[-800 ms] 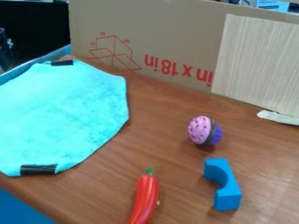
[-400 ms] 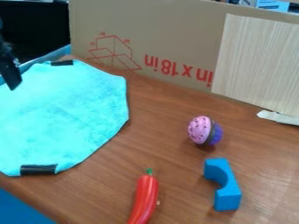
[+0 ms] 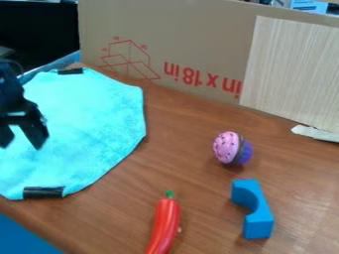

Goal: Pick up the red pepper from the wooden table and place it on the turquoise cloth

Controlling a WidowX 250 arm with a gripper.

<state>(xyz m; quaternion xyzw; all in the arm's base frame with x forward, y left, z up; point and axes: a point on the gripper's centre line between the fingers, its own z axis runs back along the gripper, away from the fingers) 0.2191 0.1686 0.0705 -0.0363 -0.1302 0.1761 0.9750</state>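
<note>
Your black arm (image 3: 9,94) pokes in from about ten o'clock. Your gripper (image 3: 21,146) hangs at nine o'clock, by the left edge, with its two black fingers (image 3: 35,135) pointing down and spread apart.

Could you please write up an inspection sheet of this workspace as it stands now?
Surface: brown wood-grain table; a bright turquoise cloth lies spread at the left, black tape on its edge.
Job's things: the cloth is nearest the gripper.
Clutter: pink-and-purple toy cupcake, tipped sideways; blue arched block; red toy chili pepper with green stem, cut off by the view's bottom edge; all apart.
Gripper: black, two-finger, open, holding nothing, over the cloth.
Cables: none identifiable.
Surroundings: tan cardboard panel with red print; pale wood-grain sheet against it.
</note>
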